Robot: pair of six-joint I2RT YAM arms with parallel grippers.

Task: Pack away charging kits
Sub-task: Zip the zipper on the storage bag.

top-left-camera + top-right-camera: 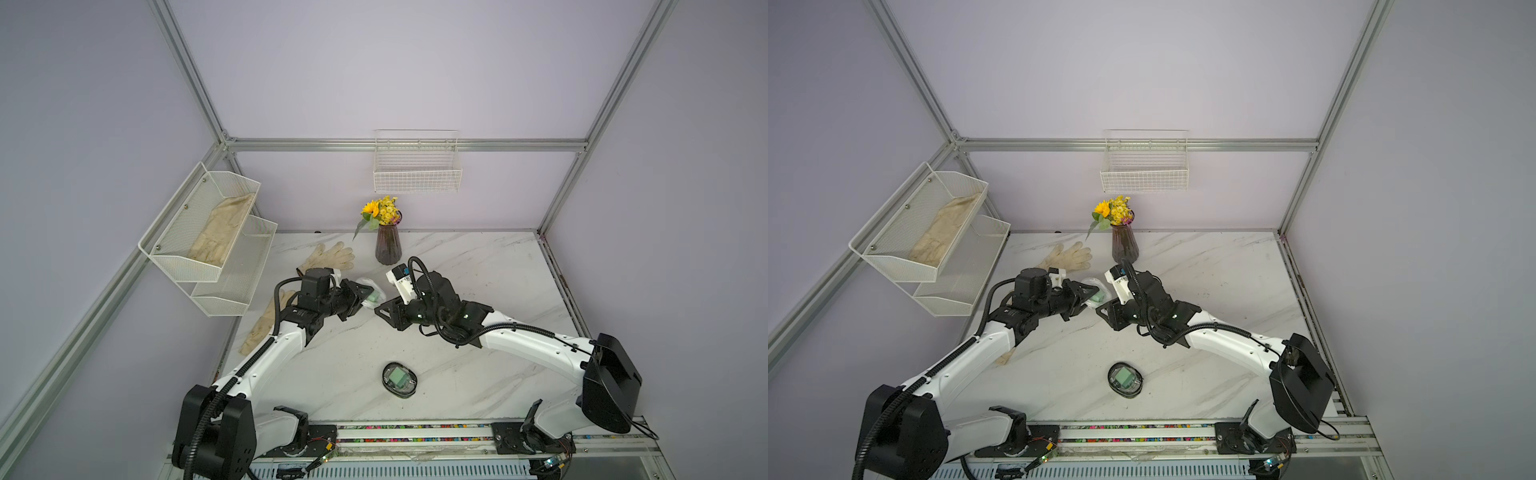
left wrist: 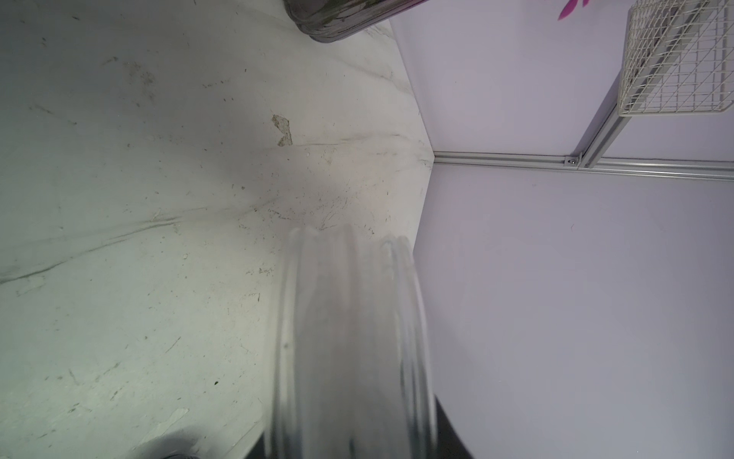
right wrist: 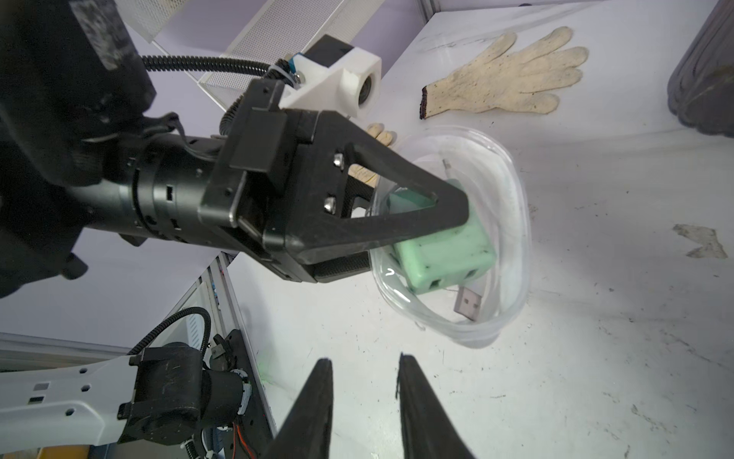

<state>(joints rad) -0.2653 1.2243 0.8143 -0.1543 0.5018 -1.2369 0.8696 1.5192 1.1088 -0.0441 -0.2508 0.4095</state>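
Note:
My left gripper [image 3: 413, 238] is shut on a clear oval case [image 3: 512, 222] and holds it well above the table. Inside the case are a mint-green plug adapter [image 3: 449, 254] and a white cable with its USB plug [image 3: 468, 304]. In both top views this case [image 1: 371, 292] [image 1: 1096, 296] hangs between the two arms. The left wrist view shows only its blurred clear rim [image 2: 349, 337]. My right gripper [image 3: 363, 361] [image 1: 379, 310] is open and empty, a short way from the case. A black-rimmed case [image 1: 399, 379] [image 1: 1125, 379] holding a green adapter lies on the table nearer the front.
A dark vase of yellow flowers [image 1: 387, 245] stands behind the grippers. Cream gloves lie at the back left [image 1: 328, 257] and under the left arm [image 1: 266, 320]. A white mesh shelf [image 1: 249, 291] on the left wall holds another glove. A wire basket [image 1: 417, 166] hangs on the back wall.

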